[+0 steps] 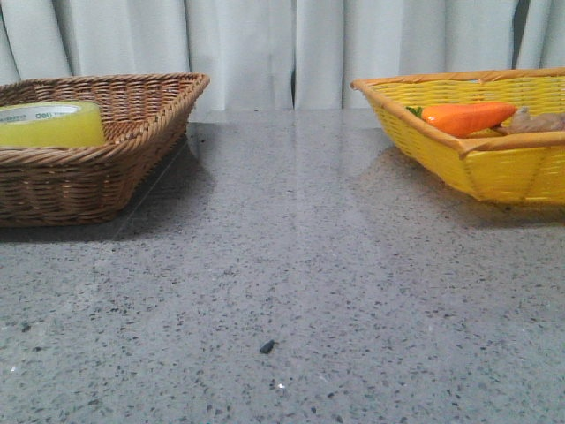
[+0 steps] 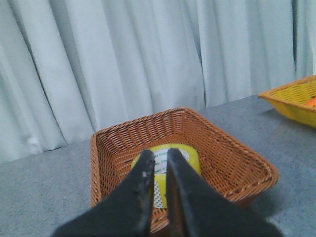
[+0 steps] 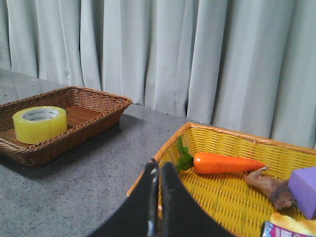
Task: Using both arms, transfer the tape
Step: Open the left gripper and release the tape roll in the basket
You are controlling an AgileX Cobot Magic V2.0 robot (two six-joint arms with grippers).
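The tape (image 1: 48,125) is a yellow roll with a white core lying flat in the brown wicker basket (image 1: 132,132) at the far left. In the left wrist view my left gripper (image 2: 159,153) hovers before this basket (image 2: 222,158), with the tape (image 2: 190,158) just beyond its tips. Its jaws are shut to a narrow slit and hold nothing. My right gripper (image 3: 159,165) is shut and empty over the near corner of the yellow basket (image 3: 232,133). The tape (image 3: 39,123) lies far across the table from it. Neither gripper shows in the front view.
The yellow basket (image 1: 494,172) at the far right holds an orange carrot (image 1: 468,117), a brown object (image 3: 269,185) and a purple block (image 3: 303,190). A small dark speck (image 1: 267,347) lies on the grey stone table between the baskets. A pale curtain hangs behind.
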